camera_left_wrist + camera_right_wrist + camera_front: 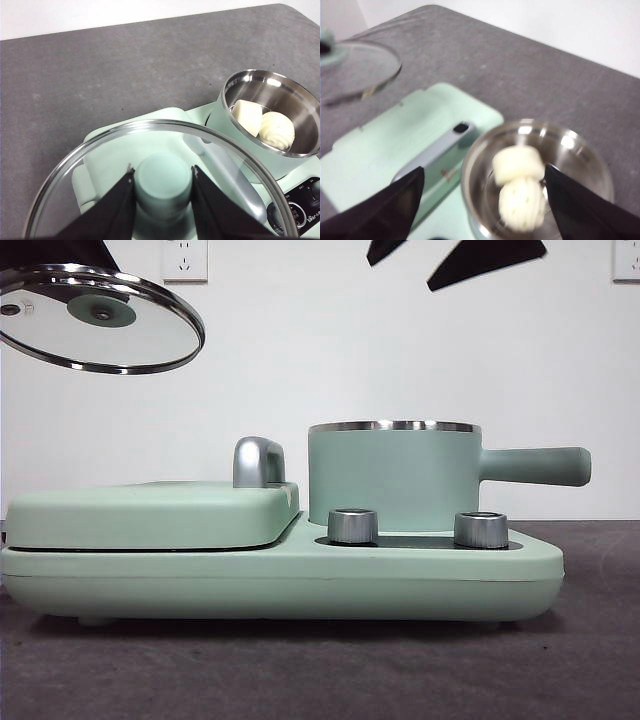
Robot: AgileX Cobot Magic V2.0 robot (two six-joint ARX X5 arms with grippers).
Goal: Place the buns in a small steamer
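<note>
Grey table (125, 65), left gripper (162, 192) pinching lid (100, 318) knob, held aloft, right gripper (482, 200) spread above steamer (395, 475), both buns (519, 162) inside below it.

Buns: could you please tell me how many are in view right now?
2, both inside the small steamer, touching: the smooth bun and the swirled bun beside it. The front view hides them behind the pot wall.

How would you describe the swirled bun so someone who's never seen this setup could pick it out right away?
Start at the mint-green cooker on the grey table, then find the small steamer, the round pot with the long side handle. Two cream-white buns lie side by side inside its steel bowl. The swirled bun is the oval one with ridges; the smooth bun beside it is blockier and plain.
</note>
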